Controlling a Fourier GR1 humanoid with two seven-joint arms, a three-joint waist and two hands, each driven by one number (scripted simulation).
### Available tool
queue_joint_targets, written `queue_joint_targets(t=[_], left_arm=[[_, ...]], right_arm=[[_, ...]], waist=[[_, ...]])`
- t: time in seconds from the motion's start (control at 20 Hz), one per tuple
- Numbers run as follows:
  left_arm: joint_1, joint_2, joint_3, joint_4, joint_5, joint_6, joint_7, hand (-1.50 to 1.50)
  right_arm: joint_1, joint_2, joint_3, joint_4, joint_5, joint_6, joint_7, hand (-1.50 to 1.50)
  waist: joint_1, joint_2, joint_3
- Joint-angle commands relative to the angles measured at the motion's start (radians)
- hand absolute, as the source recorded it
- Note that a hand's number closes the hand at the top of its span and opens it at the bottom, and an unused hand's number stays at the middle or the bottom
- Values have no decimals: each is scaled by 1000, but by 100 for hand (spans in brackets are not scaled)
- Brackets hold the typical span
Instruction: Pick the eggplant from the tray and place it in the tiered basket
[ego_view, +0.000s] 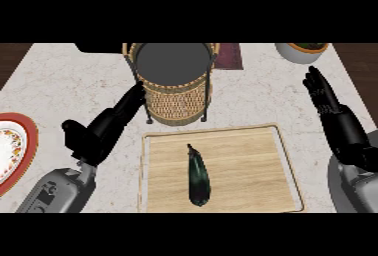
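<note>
The left robot hand (100, 131) rises from the lower left of our view, its grey forearm angled up and to the right, its fingers straight and spread toward the basket (176, 82), holding nothing. We see its fingertips just beside the basket's wicker side, though we cannot tell whether they touch. The right robot hand (338, 120) stands near the right edge, fingers straight and pointing up toward a white bowl (301, 52) at the top right corner, likewise holding nothing. Between the two forearms lies the wooden tray (221, 170), and on it the eggplant (197, 176), dark and glossy, set lengthwise near the tray's middle with its stem end toward the basket. Neither hand touches it. The basket stands just beyond the tray on the pale marble surface (74, 80). A red-rimmed plate (15, 147) shows at the left edge.
</note>
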Motion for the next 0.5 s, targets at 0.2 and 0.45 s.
queue_joint_targets(t=[0.2,0.45], left_arm=[[32,4,91,-23,-141,173,-99,0],[66,-30,78,-18,-163,223,-102,0]], right_arm=[[-108,191,-47,72,-331,171,113,150],[-55,363,-38,169,-502,126,269,-150]], waist=[[47,21,33],[58,30,36]])
